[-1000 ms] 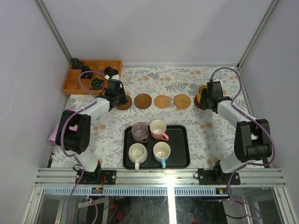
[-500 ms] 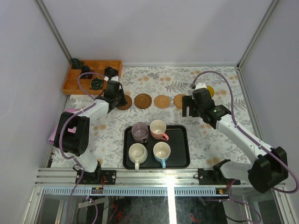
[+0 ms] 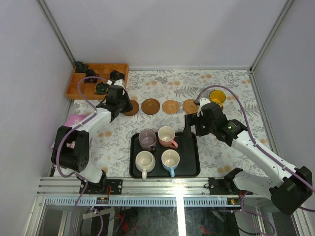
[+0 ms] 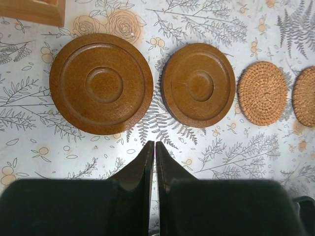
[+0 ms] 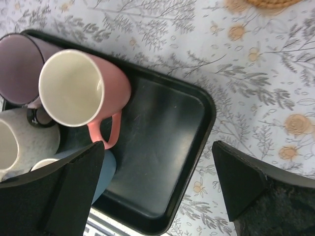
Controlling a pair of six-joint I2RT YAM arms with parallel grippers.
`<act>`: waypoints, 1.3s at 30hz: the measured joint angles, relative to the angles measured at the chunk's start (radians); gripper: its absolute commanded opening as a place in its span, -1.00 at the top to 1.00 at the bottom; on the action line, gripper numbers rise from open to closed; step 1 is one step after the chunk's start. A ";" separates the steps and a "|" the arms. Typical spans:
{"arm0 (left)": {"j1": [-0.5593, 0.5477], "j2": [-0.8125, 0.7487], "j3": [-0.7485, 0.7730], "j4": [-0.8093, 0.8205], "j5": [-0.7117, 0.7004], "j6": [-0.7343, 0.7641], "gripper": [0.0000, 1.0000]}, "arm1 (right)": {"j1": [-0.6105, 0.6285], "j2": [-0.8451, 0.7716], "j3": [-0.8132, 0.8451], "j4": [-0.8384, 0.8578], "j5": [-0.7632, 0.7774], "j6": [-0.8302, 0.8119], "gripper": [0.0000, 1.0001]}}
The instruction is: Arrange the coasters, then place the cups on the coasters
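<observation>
1. Top external view: four thin round brown coasters point(image 3: 171, 106) lie in a row on the floral tablecloth point(image 3: 115, 147), beyond the black rectangular tray point(image 3: 189, 157).
2. My left gripper point(image 4: 152, 145) hangs just short of two ringed wooden discs point(image 4: 101, 83). Its fingers are pressed together and hold nothing.
3. Two woven discs point(image 4: 262, 93) continue the row.
4. My right gripper point(image 5: 157, 146) hovers over the tray's bare corner, fingers spread wide and empty.
5. The mauve cup point(image 5: 19, 66), pink handled cup point(image 5: 74, 88), cream-white cup point(image 3: 144, 161) and light blue cup point(image 3: 171, 158) stand on the tray.
6. The small yellow cup point(image 3: 216, 97) stands at the row's far right — perhaps on a fifth coaster, but I cannot tell.
</observation>
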 measured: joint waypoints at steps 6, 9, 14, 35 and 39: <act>0.000 -0.080 -0.013 -0.004 -0.010 0.000 0.93 | 0.051 0.016 -0.018 0.001 -0.026 0.011 -0.86; 0.000 -0.115 -0.031 -0.005 -0.023 -0.005 0.93 | 0.071 0.034 -0.018 0.003 -0.036 0.014 -0.83; 0.000 -0.139 -0.073 -0.006 -0.033 -0.020 0.93 | 0.106 0.088 -0.018 0.002 -0.045 0.010 -0.79; 0.000 -0.150 -0.111 -0.016 -0.051 -0.040 0.93 | 0.182 0.245 0.043 0.011 -0.071 -0.061 -0.67; 0.000 -0.150 -0.111 -0.016 -0.051 -0.043 0.93 | 0.208 0.281 0.069 0.008 -0.071 -0.075 -0.66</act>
